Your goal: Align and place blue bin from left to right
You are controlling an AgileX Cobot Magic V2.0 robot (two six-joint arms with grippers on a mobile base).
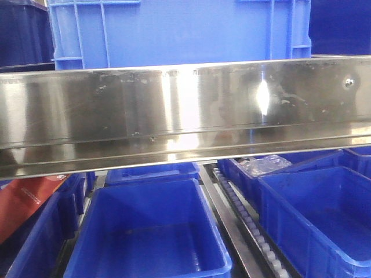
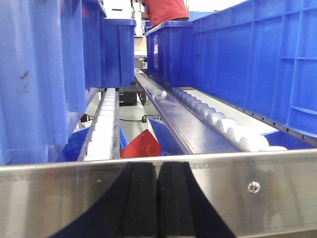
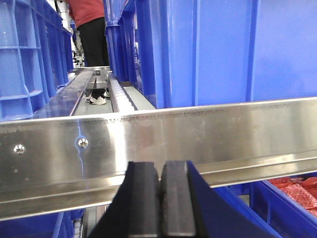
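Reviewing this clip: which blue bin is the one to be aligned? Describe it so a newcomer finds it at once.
Start in the front view at the wide steel rail crossing the picture. The blue bin stands directly behind and above it on the upper level. Unlike the darker, smooth-walled bins flanking it, it is bright blue with raised ribs near both corners.

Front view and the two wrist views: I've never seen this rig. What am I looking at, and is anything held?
This is a two-armed robot facing a roller rack of blue crates. The front view looks across a shiny steel rail; the ribbed blue bin sits on the level behind it, and open blue tubs lie below. The other two pictures come from cameras on the wrists. In each, the black fingers at the bottom are the gripper: the left gripper and the right gripper are both closed, pads together, holding nothing, just in front of the rail. White rollers run between the crates. A person in red stands at the far end.
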